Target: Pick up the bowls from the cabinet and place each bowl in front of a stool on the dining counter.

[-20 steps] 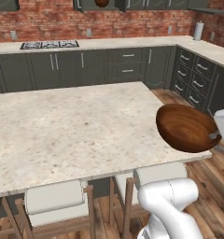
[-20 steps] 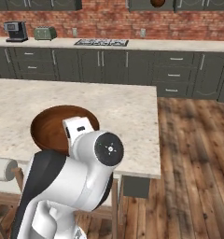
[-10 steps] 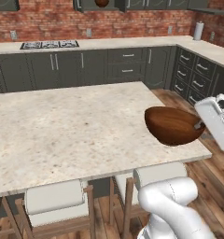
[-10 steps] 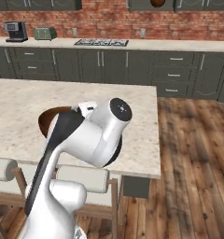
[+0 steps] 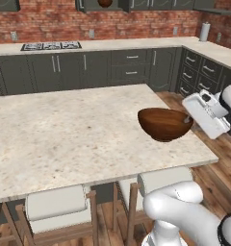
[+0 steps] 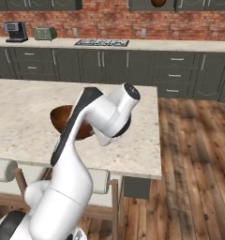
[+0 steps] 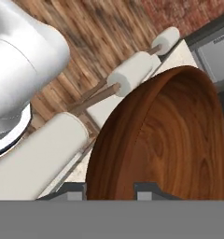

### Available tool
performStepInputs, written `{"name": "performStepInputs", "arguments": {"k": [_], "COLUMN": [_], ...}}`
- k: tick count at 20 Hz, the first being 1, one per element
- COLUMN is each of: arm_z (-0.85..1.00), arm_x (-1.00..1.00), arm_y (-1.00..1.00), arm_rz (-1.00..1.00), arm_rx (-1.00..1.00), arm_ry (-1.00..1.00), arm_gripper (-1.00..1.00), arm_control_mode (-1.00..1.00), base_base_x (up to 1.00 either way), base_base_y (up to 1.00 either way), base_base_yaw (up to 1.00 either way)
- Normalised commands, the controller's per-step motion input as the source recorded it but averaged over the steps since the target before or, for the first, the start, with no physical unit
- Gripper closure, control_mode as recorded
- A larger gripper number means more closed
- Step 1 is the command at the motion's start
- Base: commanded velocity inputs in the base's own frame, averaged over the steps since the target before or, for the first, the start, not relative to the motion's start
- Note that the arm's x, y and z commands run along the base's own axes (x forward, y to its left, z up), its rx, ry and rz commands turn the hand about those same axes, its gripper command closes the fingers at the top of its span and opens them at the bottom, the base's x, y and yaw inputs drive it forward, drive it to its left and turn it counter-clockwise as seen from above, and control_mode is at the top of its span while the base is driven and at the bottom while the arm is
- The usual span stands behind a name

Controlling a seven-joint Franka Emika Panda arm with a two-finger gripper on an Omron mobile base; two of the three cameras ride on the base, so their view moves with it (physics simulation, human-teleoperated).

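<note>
End effector (image 5: 188, 118) pinches the rim of one bowl (image 5: 164, 124), held above the desk (image 5: 64, 139) near its stool-side edge. Rim grip looks thin: the bowl could slip, or land tilted and roll off.

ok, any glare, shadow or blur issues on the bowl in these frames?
Left base view: bowl sharp, soft sheen on its rim, no visible shadow on the dining counter beneath it. Right base view: bowl mostly hidden behind the arm, its visible side dark. Hand view: bowl close, grain clear, no blown highlights, stools slightly soft.
</note>
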Motion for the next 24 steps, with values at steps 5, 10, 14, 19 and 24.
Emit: {"name": "performStepInputs", "arguments": {"k": [5, 10, 14, 19, 24], "arm_z": [-0.55, -0.85, -0.87, -0.43, -0.17], "arm_x": [0.7, 0.55, 0.42, 0.37, 0.2], "arm_y": [0.0, -0.04, -0.15, -0.15, -0.06], "arm_rz": [0.13, 0.11, 0.08, 0.03, 0.0], "arm_rx": [-0.01, -0.05, -0.09, -0.05, -0.05], "arm_ry": [-0.08, -0.09, -0.13, -0.06, 0.0], "arm_gripper": [1.0, 1.0, 1.0, 1.0, 1.0], "arm_control_mode": [-1.0, -1.0, -1.0, -1.0, -1.0], "base_base_x": [0.0, 0.0, 0.0, 0.0, 0.0], "base_base_y": [0.0, 0.0, 0.0, 0.0, 0.0], "base_base_yaw": [0.0, 0.0, 0.0, 0.0, 0.0]}}
